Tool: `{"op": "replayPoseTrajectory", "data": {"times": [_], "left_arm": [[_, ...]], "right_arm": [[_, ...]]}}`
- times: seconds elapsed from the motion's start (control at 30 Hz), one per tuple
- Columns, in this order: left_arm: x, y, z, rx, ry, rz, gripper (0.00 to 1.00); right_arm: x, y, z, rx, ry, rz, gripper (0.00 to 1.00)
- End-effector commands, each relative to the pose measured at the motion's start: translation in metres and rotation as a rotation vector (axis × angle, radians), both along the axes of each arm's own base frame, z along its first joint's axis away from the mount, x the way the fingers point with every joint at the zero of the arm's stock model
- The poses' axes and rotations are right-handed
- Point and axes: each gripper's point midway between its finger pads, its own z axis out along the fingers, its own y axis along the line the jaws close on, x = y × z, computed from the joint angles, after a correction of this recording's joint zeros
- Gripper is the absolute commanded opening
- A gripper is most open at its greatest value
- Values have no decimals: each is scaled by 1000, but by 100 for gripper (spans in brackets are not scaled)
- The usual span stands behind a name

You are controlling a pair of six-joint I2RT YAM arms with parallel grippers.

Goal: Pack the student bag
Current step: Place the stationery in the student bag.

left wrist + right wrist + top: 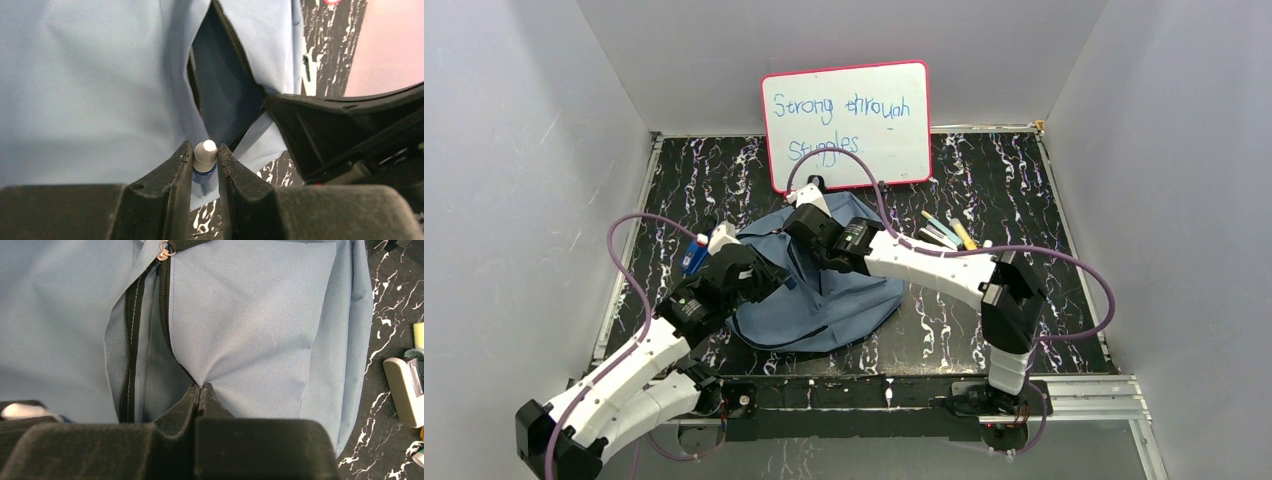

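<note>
The grey-blue student bag (824, 290) lies flat in the middle of the table, its zipper opening (220, 80) gaping. My right gripper (201, 389) is shut on the bag's fabric at the opening's edge and holds it up; the bag fills the right wrist view (260, 315). My left gripper (205, 160) is shut on a blue marker with a grey-white cap (205, 152), held just short of the opening. In the top view the left gripper (769, 280) is at the bag's left side and the right gripper (809, 240) is over its upper middle.
A pink-framed whiteboard (846, 122) leans on the back wall. Several pens and markers (944, 233) lie right of the bag, with a grey eraser-like item (405, 397) beside them. A blue object (694, 257) sits left of the bag. White walls enclose the table.
</note>
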Motion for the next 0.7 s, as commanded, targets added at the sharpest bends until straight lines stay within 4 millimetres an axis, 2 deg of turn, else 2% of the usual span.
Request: {"op": "replayPoseTrajectory", "data": {"times": [0.0,0.07,0.3,0.67], "left_arm": [[27,-19,33,-71,-127,-5,0],[32,-21,33,-67,-131,-2,0],[40,-27,11,-73,-105,20,0],[54,-38,-13,-82,-37,25,0]], "right_arm": [[-3,16,41,183,-20,-6,0],[-5,17,42,198,-11,-11,0],[-10,20,54,261,2,-4,0],[-21,23,68,363,33,3,0]]}}
